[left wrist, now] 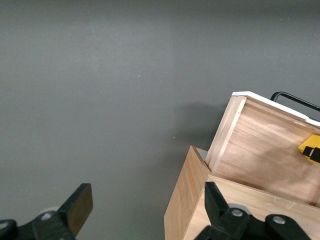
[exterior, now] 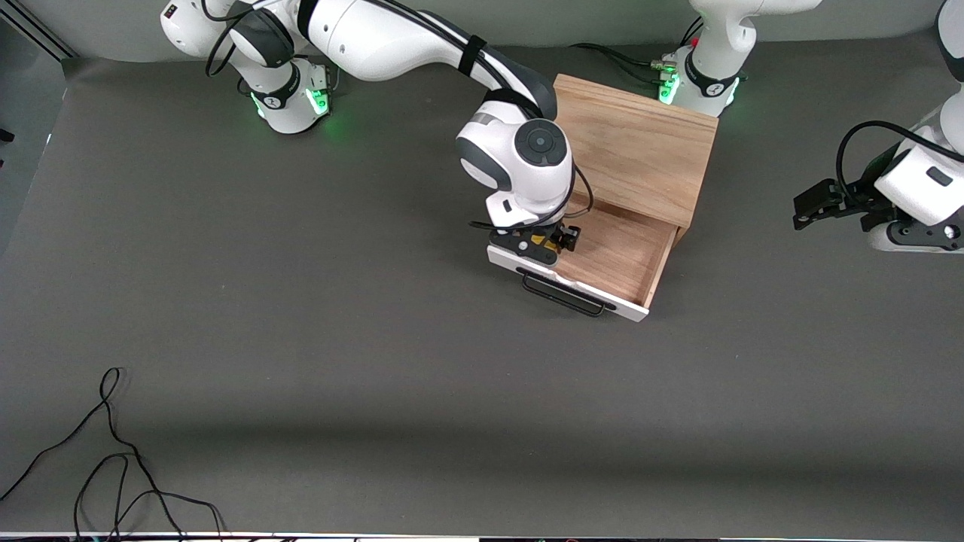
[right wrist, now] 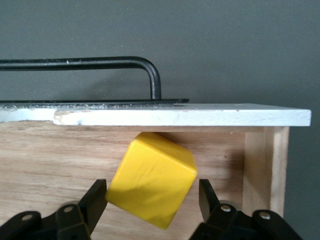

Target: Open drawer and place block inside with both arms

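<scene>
Right gripper: the right gripper (exterior: 544,242) is lowered into the corner of the open drawer (exterior: 602,260) just inside its white front, at the end toward the right arm. In the right wrist view its fingers (right wrist: 95,200) are seen spread to either side of the block (right wrist: 151,178), with a gap visible at each side, so no firm pinch is shown.

Block: the yellow block (exterior: 539,240) is seen inside the drawer, tilted on an edge or corner. Whether it rests on the wooden floor cannot be told from these views. It is also caught in the left wrist view (left wrist: 311,148), within the drawer's walls.

Drawer: the drawer is pulled well out of the oak cabinet (exterior: 640,147), its light wood interior exposed and its black wire handle (exterior: 563,293) facing the front camera.

Left gripper: the left gripper (exterior: 817,203) is held above the table toward the left arm's end, well apart from the cabinet, jaws spread wide and carrying nothing; this arm is judged to be waiting.

Progress: opening is judged done, and placement is judged at or just past the point of release. What appears left is for the block to settle flat and for the right gripper to be lifted clear without the block or the drawer front being knocked.
</scene>
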Robot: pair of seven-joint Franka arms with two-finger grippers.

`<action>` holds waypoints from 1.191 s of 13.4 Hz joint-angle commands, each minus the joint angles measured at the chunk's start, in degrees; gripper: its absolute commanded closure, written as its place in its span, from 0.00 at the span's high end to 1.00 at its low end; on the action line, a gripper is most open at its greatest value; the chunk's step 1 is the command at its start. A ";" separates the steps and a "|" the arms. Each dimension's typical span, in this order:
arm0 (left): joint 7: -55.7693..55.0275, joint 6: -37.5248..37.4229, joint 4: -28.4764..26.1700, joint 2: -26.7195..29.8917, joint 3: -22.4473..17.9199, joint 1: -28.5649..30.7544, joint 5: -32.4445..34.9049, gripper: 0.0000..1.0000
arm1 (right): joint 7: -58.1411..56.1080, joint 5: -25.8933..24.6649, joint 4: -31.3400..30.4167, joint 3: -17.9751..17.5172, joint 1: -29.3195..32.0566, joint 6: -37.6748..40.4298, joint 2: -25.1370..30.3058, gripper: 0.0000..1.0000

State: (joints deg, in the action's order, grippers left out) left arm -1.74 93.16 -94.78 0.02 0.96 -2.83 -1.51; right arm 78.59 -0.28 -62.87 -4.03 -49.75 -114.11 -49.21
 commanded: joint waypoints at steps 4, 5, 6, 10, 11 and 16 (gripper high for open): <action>1.21 0.53 0.04 0.33 -1.31 -0.69 1.06 1.00 | 0.87 -0.95 2.22 0.69 0.00 5.11 3.15 0.83; 1.56 0.53 0.04 0.33 -1.31 -0.60 1.15 1.00 | 0.78 -0.86 2.22 0.77 0.18 7.13 4.64 0.83; 2.08 0.36 0.04 0.33 -1.23 -0.69 2.20 1.00 | 0.17 -0.78 2.22 1.21 0.27 9.59 6.39 0.83; 2.61 0.09 0.04 0.42 -1.22 -0.69 2.73 1.00 | -10.27 0.54 2.13 1.21 6.23 20.31 14.30 0.85; 2.79 0.09 0.04 0.50 -1.22 -0.69 2.74 1.00 | -12.99 0.63 1.79 1.21 7.90 22.68 17.02 0.86; 2.79 -0.70 0.39 0.15 -1.14 -0.69 2.65 1.00 | -34.51 0.54 0.47 1.48 19.57 39.11 27.40 0.91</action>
State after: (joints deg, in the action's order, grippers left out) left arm 0.23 93.05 -94.75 0.02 0.22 -2.93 0.40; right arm 52.14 -0.22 -59.26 -2.32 -34.49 -79.09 -26.34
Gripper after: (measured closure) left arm 0.000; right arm 0.093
